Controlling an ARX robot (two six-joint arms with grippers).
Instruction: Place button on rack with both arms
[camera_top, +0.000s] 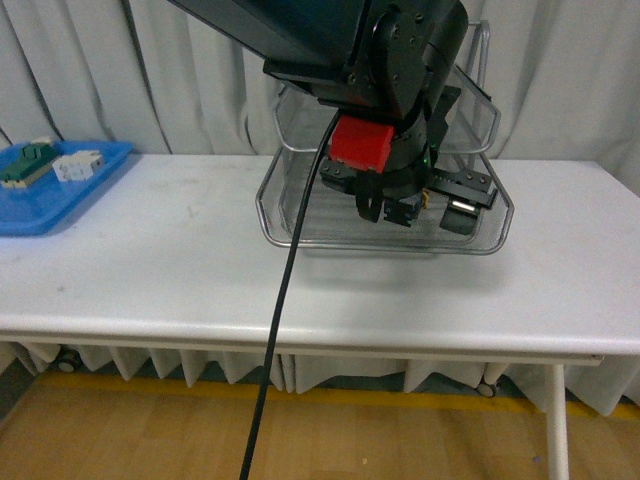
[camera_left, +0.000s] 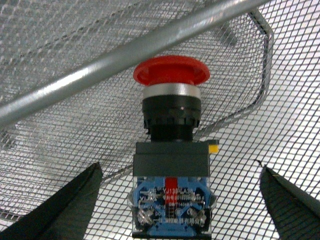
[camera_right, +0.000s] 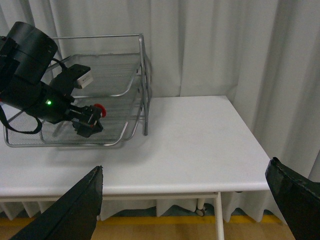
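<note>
the button (camera_left: 171, 150) lies on the wire mesh of the rack (camera_left: 125, 55), on the lowest tier as far as i can judge. it sits between the fingers (camera_left: 70, 210) of the left end effector (camera_left: 180, 169) and does not touch them. this end effector is wide open and holds nothing. in the front view the rack stands in the middle of the frame, a little to the right, on the white worktop (camera_top: 150, 260), and the left arm reaches into it from the upper edge. the right end effector (camera_right: 185, 166) is also wide and empty, well apart from the rack.

the button looks like hard plastic with a metal ring: stiff, rather light, not fragile. the red cap is round and smooth, so i think it would slip. the square black and blue body, with its flat sides, is the better place to take hold.

the blue body carries white print that reads about "yj139-la38". the smaller lines near it are too small to read.
</note>
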